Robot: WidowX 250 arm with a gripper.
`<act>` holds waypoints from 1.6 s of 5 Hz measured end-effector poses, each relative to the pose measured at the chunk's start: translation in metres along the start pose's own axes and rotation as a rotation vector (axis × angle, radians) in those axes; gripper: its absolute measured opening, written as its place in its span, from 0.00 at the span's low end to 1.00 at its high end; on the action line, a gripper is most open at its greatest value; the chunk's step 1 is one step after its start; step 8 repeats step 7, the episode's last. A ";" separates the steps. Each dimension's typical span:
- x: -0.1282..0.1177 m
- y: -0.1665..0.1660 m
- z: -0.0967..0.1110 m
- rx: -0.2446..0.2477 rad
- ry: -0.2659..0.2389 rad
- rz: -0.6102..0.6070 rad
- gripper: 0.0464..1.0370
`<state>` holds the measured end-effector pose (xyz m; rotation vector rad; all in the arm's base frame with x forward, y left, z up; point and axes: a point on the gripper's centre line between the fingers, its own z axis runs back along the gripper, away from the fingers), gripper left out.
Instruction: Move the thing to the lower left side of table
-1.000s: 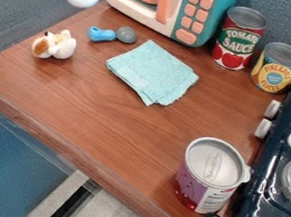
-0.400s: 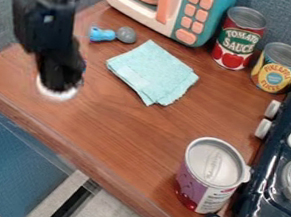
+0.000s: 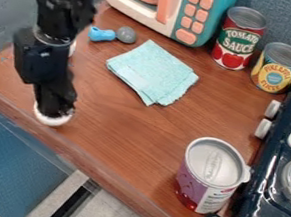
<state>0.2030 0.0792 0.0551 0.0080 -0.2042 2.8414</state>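
Observation:
At the left of the table, close to its front-left edge, the black gripper [image 3: 55,108] hangs down from the upper left. It is shut on a white round thing [image 3: 51,120], whose pale rim shows around and below the gripper's tip. The gripper hides much of this thing, and whether its underside touches the wood cannot be told. The wooden table [image 3: 124,133] extends to the right of it.
A light blue cloth [image 3: 154,74] lies mid-table, with a blue and grey toy [image 3: 102,35] behind it. Toy microwave [image 3: 191,15], red can [image 3: 238,39] and yellow can [image 3: 277,68] stand behind. A purple can [image 3: 210,177] stands front right beside the stove [image 3: 277,173].
The gripper and the white round thing have come from the top edge down to the left front of the table. The arm now covers most of the small brown and white toy.

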 end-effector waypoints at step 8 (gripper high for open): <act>-0.014 -0.039 0.069 -0.042 0.148 0.038 0.97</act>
